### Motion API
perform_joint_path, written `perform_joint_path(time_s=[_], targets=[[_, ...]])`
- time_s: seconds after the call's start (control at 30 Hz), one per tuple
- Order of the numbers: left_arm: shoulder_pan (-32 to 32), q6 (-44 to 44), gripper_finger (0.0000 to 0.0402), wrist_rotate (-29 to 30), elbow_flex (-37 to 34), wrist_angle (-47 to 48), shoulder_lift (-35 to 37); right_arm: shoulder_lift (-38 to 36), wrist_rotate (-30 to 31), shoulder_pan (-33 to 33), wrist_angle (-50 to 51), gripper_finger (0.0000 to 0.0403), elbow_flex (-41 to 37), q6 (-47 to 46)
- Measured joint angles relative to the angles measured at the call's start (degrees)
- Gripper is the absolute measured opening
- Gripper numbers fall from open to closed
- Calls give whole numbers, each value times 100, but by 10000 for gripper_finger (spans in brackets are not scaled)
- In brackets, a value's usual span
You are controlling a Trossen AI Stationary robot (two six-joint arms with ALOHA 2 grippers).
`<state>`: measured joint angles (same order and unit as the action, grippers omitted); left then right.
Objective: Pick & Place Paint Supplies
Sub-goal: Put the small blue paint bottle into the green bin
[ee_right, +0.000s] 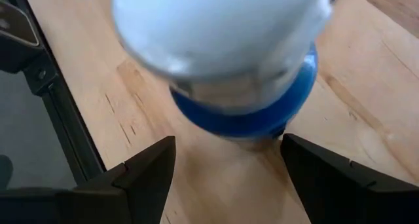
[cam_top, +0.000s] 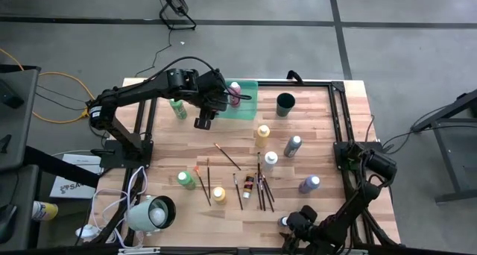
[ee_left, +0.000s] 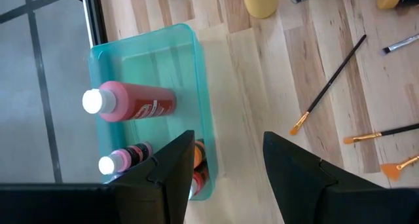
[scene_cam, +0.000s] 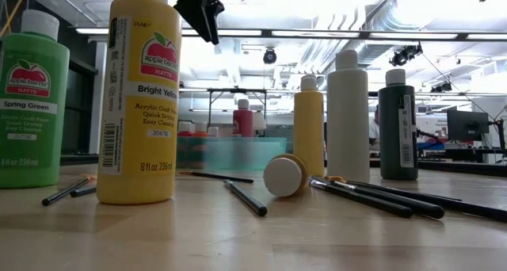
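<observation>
Pale wood planks make up the table (cam_top: 238, 218), and from above the left gripper (cam_top: 212, 109) hangs over the near-left edge of the translucent green tray (cam_top: 252, 87) at the far side, while the right gripper (cam_top: 292, 227) sits low at the near edge beside a blue bottle (cam_top: 284, 221). Scattered across the middle are a yellow bottle (cam_top: 261, 134), a grey bottle (cam_top: 293, 145), a purple one (cam_top: 309, 183), a green bottle (cam_top: 185, 180) and a loose cluster of dark-handled paintbrushes (cam_top: 261, 189); a dark round cup (cam_top: 285, 104) stands just right of the tray. At table height, a Bright Yellow bottle (scene_cam: 142, 97) and a Spring Green bottle (scene_cam: 32, 104) fill the foreground, brushes (scene_cam: 372, 196) lying flat beyond them. Past the left wrist, the fingers (ee_left: 294, 165) stand apart with nothing between them — a red bottle with a white cap (ee_left: 131, 101) stands upright inside the tray (ee_left: 196, 54), just ahead of the jaws, with several smaller bottles (ee_left: 124, 160) at the tray's nearer end. Past the right wrist, the fingers (ee_right: 147, 168) are spread wide on either side of the blue bottle's white cap (ee_right: 216, 27) — close around it, not visibly touching.
</observation>
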<state>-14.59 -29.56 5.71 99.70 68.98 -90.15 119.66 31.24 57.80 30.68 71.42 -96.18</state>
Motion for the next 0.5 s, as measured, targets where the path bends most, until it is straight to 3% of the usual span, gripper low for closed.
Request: perform_joint_path(time_s=[0.5], targets=[[-2, -15, 175, -1, 0, -153, 0, 59, 601, -306, 20, 214, -39, 184]])
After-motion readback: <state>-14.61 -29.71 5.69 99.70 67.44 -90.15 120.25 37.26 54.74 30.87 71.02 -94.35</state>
